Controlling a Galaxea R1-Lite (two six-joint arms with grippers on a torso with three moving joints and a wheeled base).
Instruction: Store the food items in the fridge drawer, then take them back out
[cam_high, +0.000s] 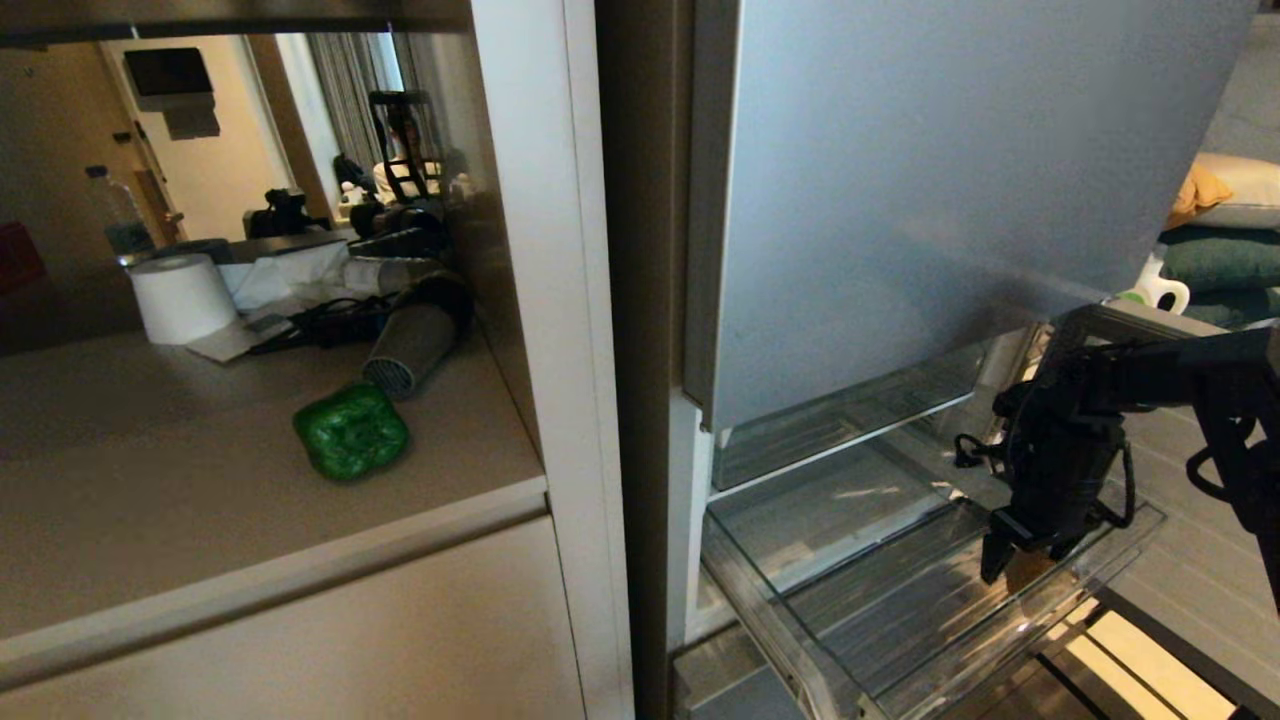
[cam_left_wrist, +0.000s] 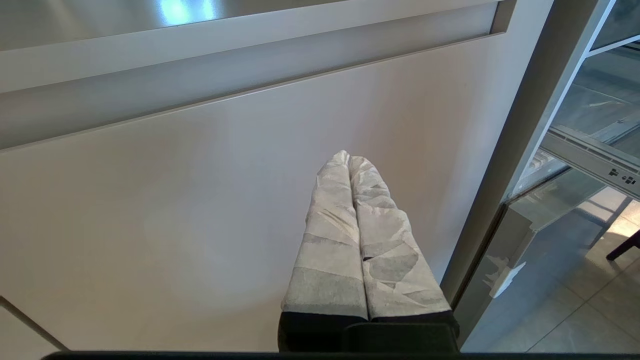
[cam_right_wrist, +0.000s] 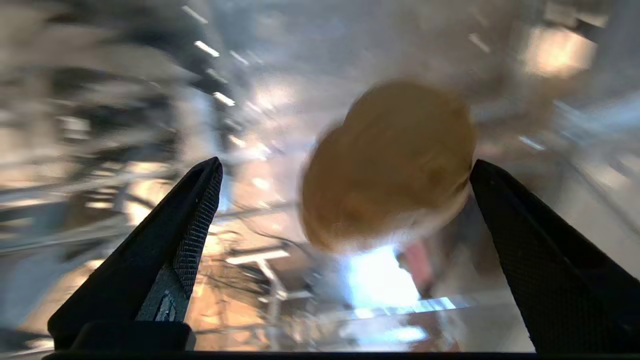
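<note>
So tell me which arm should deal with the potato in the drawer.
Right. Its end effector hangs open over the fridge drawer, the potato between its fingers. The left end effector is shut, facing a cabinet panel.

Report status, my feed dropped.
Right claw open over clear plastic fridge drawer, tan rounded potato between fingers, ungripped. Left claw shut, parked. Glossy green pepper on counter.
</note>
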